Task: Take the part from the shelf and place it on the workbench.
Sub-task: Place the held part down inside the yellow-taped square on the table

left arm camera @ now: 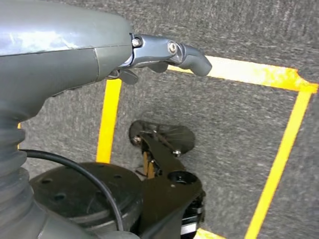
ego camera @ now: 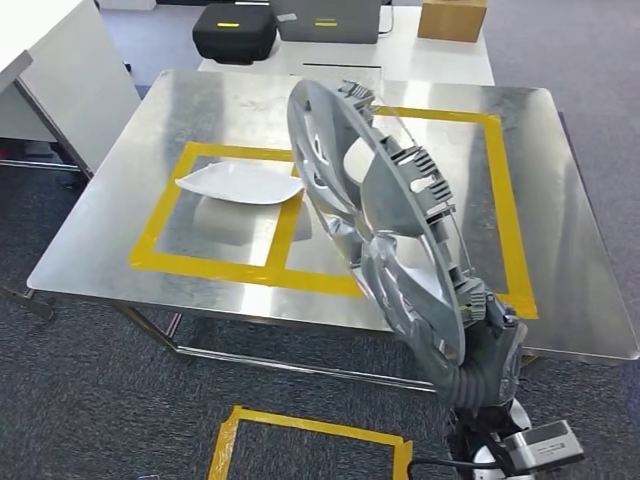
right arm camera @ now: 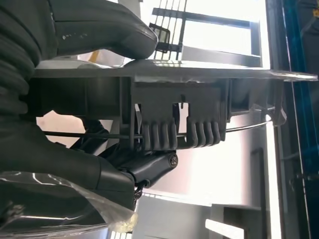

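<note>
no text, label, brand or number can be read in any view

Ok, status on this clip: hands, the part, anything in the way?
Right hand grips hubcap by its rim, tilted above workbench. Left hand holds nothing, hanging over the floor. White part sits in left taped square; right square bare.

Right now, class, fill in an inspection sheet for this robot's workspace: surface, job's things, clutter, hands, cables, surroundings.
Surface: steel workbench with yellow tape squares.
Job's things: silver wheel cover held tilted above the bench; white part lying in the left square.
Clutter: nothing seen.
Hands: right robot hand grips the cover's rim; left robot hand holds nothing, above the carpet.
Cables: black cable at the left wrist.
Surroundings: black case, cardboard box, taped floor.
</note>
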You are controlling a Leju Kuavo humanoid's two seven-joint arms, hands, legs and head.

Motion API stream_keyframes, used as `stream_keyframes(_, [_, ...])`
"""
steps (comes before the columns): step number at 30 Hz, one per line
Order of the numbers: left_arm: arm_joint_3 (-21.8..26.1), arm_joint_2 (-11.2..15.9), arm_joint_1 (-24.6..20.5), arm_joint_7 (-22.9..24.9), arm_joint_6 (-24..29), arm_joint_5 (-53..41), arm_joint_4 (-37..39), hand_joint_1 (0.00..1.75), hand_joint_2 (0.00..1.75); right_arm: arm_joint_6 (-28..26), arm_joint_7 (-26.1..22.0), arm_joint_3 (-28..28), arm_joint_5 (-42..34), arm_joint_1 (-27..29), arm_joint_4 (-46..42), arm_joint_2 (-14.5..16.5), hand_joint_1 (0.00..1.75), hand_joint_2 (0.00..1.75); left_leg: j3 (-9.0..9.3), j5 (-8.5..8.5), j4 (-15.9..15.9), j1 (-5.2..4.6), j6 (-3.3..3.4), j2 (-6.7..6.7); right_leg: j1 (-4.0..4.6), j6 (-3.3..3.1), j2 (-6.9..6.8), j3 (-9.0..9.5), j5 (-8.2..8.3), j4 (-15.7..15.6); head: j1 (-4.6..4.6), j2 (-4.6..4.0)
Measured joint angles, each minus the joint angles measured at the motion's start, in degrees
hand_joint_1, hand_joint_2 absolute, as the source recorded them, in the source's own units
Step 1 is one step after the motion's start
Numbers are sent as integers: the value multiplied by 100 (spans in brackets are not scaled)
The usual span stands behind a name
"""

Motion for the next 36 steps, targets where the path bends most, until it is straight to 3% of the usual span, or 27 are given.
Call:
stream_keyframes(2, [0, -2, 6, 0, 0, -3, 0, 0, 175, -2, -5, -23, -1, 7, -5, 29, 175, 175, -429, -273, 775, 25, -48, 6, 1, -30, -8, 53, -50, -1, -14, 0])
stream_keyframes(3, [0, -3, 13, 0, 0, -5, 0, 0, 175, -2, -5, -35, -1, 17, -5, 39, 175, 175, -593, -292, 1022, 33, -61, 6, 2, -32, -5, 87, -78, -1, -16, 0])
stream_keyframes(4, [0, -4, 19, 0, 0, -6, 0, 0, 175, -2, -5, -46, 0, 27, -6, 45, 175, 175, -661, -192, 1056, 38, -64, 8, 2, -28, 0, 128, -109, -1, -17, 0])
stream_keyframes(6, [0, -1, 26, 0, 1, -6, 0, 0, 175, -1, -1, -66, 0, 46, -8, 51, 175, 175, -495, 299, 494, 42, -39, 12, 2, -4, 11, 232, -180, -1, -19, 0])
stream_keyframes(8, [0, 4, 22, 1, 1, -8, 0, 0, 175, 0, -2, -76, 1, 47, -12, 53, 175, 175, -230, 612, -169, 20, 13, 21, 11, 52, 16, 285, -250, -3, -15, 0])
stream_keyframes(9, [0, 5, 18, 2, 2, -9, 0, 0, 175, -1, -4, -80, 1, 45, -17, 56, 175, 175, -160, 635, -349, 3, 40, 25, 16, 89, 16, 291, -272, -6, -11, 0])
stream_keyframes(13, [0, 1, 33, -1, 3, -14, 0, 0, 175, -5, -4, -96, 11, 44, -33, 67, 175, 175, -70, 553, -523, 4, 151, 23, 15, 223, 3, 290, -338, -15, -1, 0])
stream_keyframes(15, [1, 1, 28, -12, 4, -21, 0, 0, 175, 15, -2, -102, -6, 43, -43, 67, 175, 175, 15, 537, -588, 31, 219, 37, 16, 256, 7, 76, -530, 392, 22, 0])
stream_keyframes(17, [2, 5, 9, -25, 6, -35, 0, 0, 175, 71, -2, -112, -98, 49, -48, 67, 175, 175, 61, 490, -593, 20, 268, 67, 19, 272, 11, -387, -792, 1178, 34, 0])
stream_keyframes(18, [2, 5, 4, -28, 5, -44, 0, 0, 175, 99, -1, -124, -150, 62, -49, 67, 175, 175, 90, 459, -592, 14, 280, 86, 19, 278, 11, -607, -843, 1489, 33, 0])
stream_keyframes(19, [2, 4, 6, -31, 5, -52, 0, 0, 175, 115, 1, -142, -191, 79, -49, 67, 175, 175, 131, 424, -592, 9, 283, 107, 20, 280, 9, -731, -765, 1591, 33, 0])
stream_keyframes(20, [2, 4, 9, -32, 4, -59, 0, 0, 175, 125, 3, -163, -217, 96, -49, 67, 175, 175, 185, 382, -591, 6, 279, 131, 22, 274, 0, -742, -567, 1467, 34, 0])
stream_keyframes(22, [2, 1, 17, -33, 4, -66, 0, 0, 175, 126, 1, -205, -255, 120, -54, 67, 175, 175, 316, 285, -595, 2, 254, 189, 42, 236, -133, -503, -57, 771, 33, 0])
stream_keyframes(23, [3, -1, 17, -34, 4, -67, 0, 0, 175, 126, -3, -226, -270, 122, -61, 67, 175, 175, 366, 238, -588, -12, 226, 221, 74, 207, -254, -357, 93, 449, 37, -1])
stream_keyframes(24, [3, 0, 18, -35, 4, -69, 0, 0, 175, 125, -8, -244, -282, 122, -74, 67, 175, 175, 395, 204, -585, -27, 198, 261, 102, 166, -349, -257, 141, 238, 41, -1])
stream_keyframes(25, [3, 2, 19, -36, 5, -72, 0, 0, 175, 120, -11, -260, -295, 127, -91, 68, 175, 175, 408, 181, -585, -44, 170, 312, 129, 130, -403, -212, 109, 154, 38, -1])
stream_keyframes(27, [4, 7, 13, -37, 5, -78, -1, 0, 175, 111, -12, -303, -316, 153, -124, 72, 175, 175, 429, 142, -598, -61, 123, 433, 127, 67, -301, -193, 73, 92, 34, -1])
stream_keyframes(29, [3, 14, 1, -37, 5, -81, -2, 0, 175, 106, -6, -354, -334, 183, -146, 79, 175, 175, 400, 20, -453, -49, 60, 371, 89, 21, -181, -155, 65, 53, 10, -1])
stream_keyframes(31, [4, 18, -4, -37, 4, -83, -2, 0, 175, 104, -1, -388, -356, 194, -157, 97, 175, 175, 105, -258, 165, -19, -3, 189, 56, -31, -80, -107, 43, 33, -14, 0])
stream_keyframes(33, [8, 19, 10, -32, 3, -83, -2, 0, 175, 95, 3, -416, -373, 202, -157, 120, 175, 175, -348, -474, 926, 9, -41, 130, 48, -61, 22, -65, 8, 33, -20, 0])
stream_keyframes(34, [12, 20, 20, -28, 4, -84, -2, 0, 175, 84, 8, -430, -376, 215, -157, 131, 175, 175, -492, -437, 1093, 19, -48, 128, 47, -62, 69, -33, -13, 33, -19, 0])
stream_keyframes(35, [18, 20, 24, -25, 8, -87, -2, 0, 175, 68, 14, -444, -379, 231, -156, 144, 175, 175, -533, -270, 1033, 25, -45, 127, 47, -55, 111, 12, -38, 33, -20, -1])
stream_keyframes(36, [24, 21, 25, -22, 16, -96, -2, 0, 175, 45, 20, -458, -380, 245, -156, 161, 175, 175, -471, -4, 753, 28, -33, 124, 46, -40, 144, 68, -68, 34, -19, -1])
